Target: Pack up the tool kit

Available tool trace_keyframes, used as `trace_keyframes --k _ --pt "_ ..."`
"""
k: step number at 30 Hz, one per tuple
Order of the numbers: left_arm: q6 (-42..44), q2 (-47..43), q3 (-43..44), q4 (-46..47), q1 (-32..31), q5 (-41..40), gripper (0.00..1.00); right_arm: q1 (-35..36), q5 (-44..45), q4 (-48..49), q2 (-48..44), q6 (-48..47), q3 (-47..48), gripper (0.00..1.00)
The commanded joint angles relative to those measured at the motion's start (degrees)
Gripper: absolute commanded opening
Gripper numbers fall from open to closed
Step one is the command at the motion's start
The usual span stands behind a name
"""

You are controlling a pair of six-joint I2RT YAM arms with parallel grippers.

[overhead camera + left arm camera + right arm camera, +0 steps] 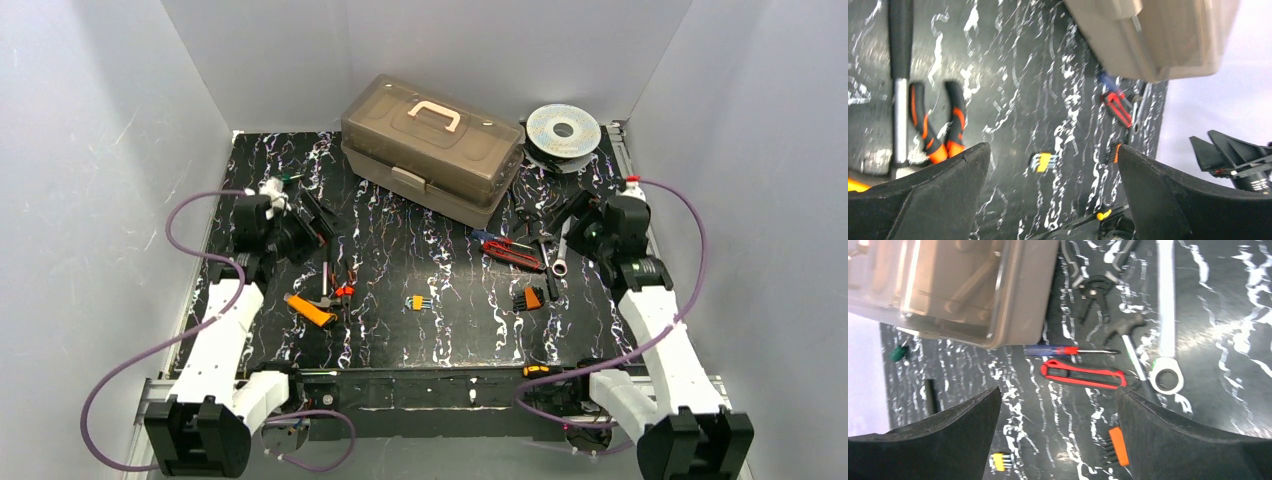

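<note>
Top external: toolbox (432, 150) shut at twelve o'clock; left gripper (1053, 146), right gripper (1058, 389) both spread, empty. I fear the thin red cutter (515, 253) skidding.

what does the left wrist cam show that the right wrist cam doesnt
Only the left wrist view: the orange-and-black pliers and, beside them, a black-gripped tool with a silver shaft.
Only the right wrist view: a green-tipped tool past the toolbox corner and a short black bar near it.
Both: the taupe toolbox, the red utility knife, the blue-handled screwdriver, the yellow bit holder and the orange bit holder.
</note>
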Motion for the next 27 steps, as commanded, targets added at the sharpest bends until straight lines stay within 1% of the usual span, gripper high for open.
trace_keyframes --k 1,3,6,9,10,13,14,16,18,23,27 --pt "0.98 5.53 9.61 1.79 0.01 2.02 1.00 2.31 -8.31 1.38 8.45 2.25 8.83 0.91" --pt "1.15 8.87 12.28 3.57 0.06 1.85 0.99 5.20 -7.90 1.17 12.37 2.08 13.18 0.91" --pt "0.80 15.54 16.35 7.72 0.03 0.52 1.00 9.52 -4.39 0.22 17.71 1.48 18.70 0.91" --pt "-0.88 23.75 22.79 10.74 0.03 -0.22 1.00 11.90 -4.52 0.55 22.74 1.63 24.28 0.91" --pt "-1.55 26.55 24.34 13.11 0.05 -0.23 1.00 12.41 -4.69 0.41 24.38 2.02 26.37 0.91" --pt "-3.17 34.58 29.61 16.67 0.04 -2.21 1.00 13.48 -4.88 0.05 29.45 2.63 31.47 0.91" --pt "-3.23 37.47 32.28 17.08 0.02 -1.49 1.00 13.58 -4.66 -0.05 30.19 2.72 32.70 0.91" --pt "-1.69 43.41 39.11 15.99 0.12 0.01 0.99 13.63 -4.67 0.38 32.67 2.65 34.51 0.91" --pt "-0.44 48.00 44.68 14.94 0.16 -0.47 1.00 13.64 -5.17 1.21 34.83 2.11 35.87 0.91" --pt "2.76 55.60 54.46 15.92 0.25 -4.16 1.00 13.63 -8.16 1.08 40.22 0.26 40.77 0.91" --pt "4.15 60.95 60.32 19.25 0.26 -3.86 1.00 13.63 -9.59 1.23 43.76 -0.58 43.00 0.91"
